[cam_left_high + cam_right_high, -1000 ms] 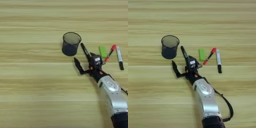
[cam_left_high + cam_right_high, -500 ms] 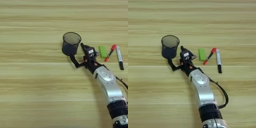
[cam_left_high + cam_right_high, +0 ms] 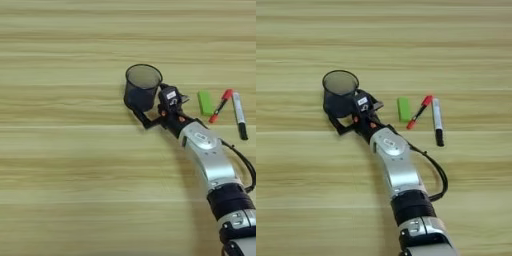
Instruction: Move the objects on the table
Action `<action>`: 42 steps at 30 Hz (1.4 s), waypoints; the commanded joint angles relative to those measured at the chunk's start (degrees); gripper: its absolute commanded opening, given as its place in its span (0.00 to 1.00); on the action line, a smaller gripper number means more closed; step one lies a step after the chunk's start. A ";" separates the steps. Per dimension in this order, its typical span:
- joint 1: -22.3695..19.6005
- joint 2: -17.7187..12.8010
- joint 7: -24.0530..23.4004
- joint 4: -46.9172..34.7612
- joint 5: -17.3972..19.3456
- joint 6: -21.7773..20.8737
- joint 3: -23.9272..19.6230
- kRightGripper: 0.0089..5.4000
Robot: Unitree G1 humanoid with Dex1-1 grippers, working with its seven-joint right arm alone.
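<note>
The black wire-mesh pen cup (image 3: 142,88) stands upright just ahead and left of the right gripper (image 3: 150,107), whose jaws are spread wide at its base, one finger below it, while the black marker is hidden and the other finger hard to make out.

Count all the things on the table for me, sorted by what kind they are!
Cups: 1, the black wire-mesh pen cup.
Pens and markers in view: 2, the red-capped pen and the silver-grey marker with black cap.
Blocks: 1, the small green block.
Total: 5, with the hidden black marker.
</note>
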 commanded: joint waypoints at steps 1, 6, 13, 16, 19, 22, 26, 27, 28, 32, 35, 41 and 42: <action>-5.86 -0.66 -0.23 0.34 0.13 -2.31 -0.62 1.00; -7.77 -0.52 -0.16 3.27 0.17 -3.21 -0.74 1.00; -10.81 -0.28 0.04 7.71 0.11 -4.80 -0.84 1.00; -11.97 -0.26 0.10 9.55 0.07 -5.40 -1.03 1.00; -12.78 -0.18 0.20 11.06 -0.03 -6.06 -1.18 1.00; -13.38 -0.02 0.27 12.26 -0.16 -6.57 -1.23 1.00; -14.56 0.16 0.25 14.11 -0.24 -7.17 -1.26 1.00; -15.00 0.16 0.20 14.84 -0.27 -7.37 -1.32 1.00; -15.33 0.17 0.17 15.41 -0.28 -7.53 -1.37 1.00; -16.59 0.26 0.12 17.75 -0.23 -8.39 -1.55 1.00; -17.32 0.33 0.11 19.20 -0.23 -8.94 -1.63 1.00; -18.23 0.48 0.15 20.88 -0.21 -9.73 -1.67 1.00; -18.32 0.52 0.15 21.02 -0.21 -9.81 -1.66 1.00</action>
